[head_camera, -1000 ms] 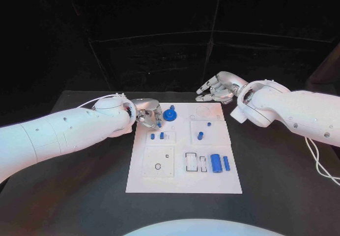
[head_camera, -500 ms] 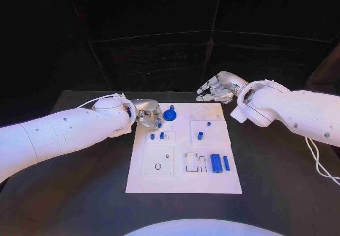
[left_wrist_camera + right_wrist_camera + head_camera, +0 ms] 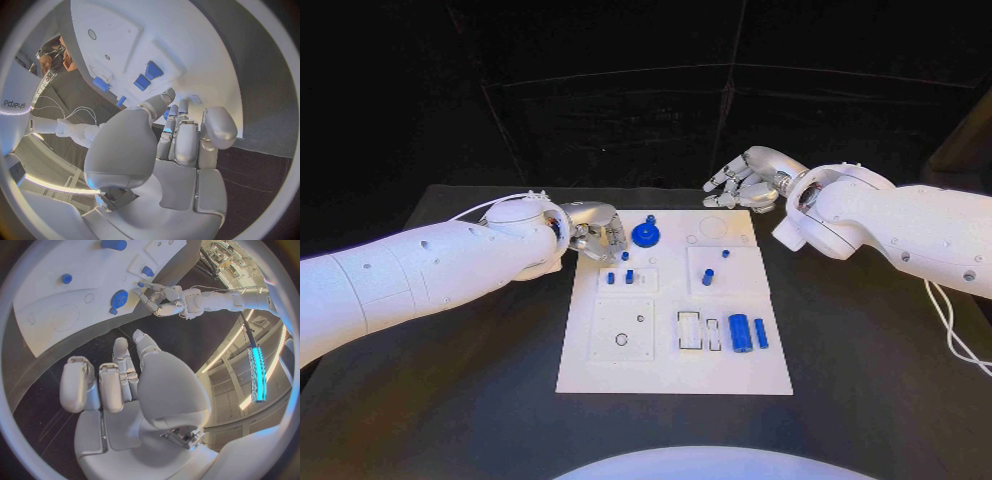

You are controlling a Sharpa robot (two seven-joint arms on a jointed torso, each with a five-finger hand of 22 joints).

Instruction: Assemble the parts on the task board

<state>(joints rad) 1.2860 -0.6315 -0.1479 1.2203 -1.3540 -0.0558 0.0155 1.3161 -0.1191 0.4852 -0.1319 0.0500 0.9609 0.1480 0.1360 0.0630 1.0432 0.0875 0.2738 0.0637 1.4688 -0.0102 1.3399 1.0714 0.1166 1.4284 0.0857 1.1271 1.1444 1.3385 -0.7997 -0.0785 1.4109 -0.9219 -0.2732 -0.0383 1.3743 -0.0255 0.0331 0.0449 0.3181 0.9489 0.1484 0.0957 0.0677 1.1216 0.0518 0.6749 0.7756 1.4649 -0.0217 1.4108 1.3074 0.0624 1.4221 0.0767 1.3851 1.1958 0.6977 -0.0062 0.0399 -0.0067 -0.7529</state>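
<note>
Two hands are up at the far end of the task board (image 3: 672,370), and I take that white plate as my landmark. My left hand (image 3: 594,231) sits at the board's far left corner, fingers curled in toward the plate; in the left wrist view a small blue part (image 3: 167,113) shows right at its fingertips (image 3: 182,111), but I cannot tell whether they pinch it or merely sit over it. Just beside that hand, on the board, stands the round blue knob part (image 3: 646,235). My right hand (image 3: 750,184) hovers off the board's far right corner, above the black table (image 3: 444,400), fingers spread apart and holding nothing; the right wrist view shows its palm (image 3: 119,425) bare. Toward the board's middle I see two short blue pegs (image 3: 619,277) side by side in the left block, and two blue pegs (image 3: 708,276) standing in the right block. Nearer my side, two blue cylinders (image 3: 749,332) lie flat at the board's right edge, next to an open rectangular slot (image 3: 689,329).
</note>
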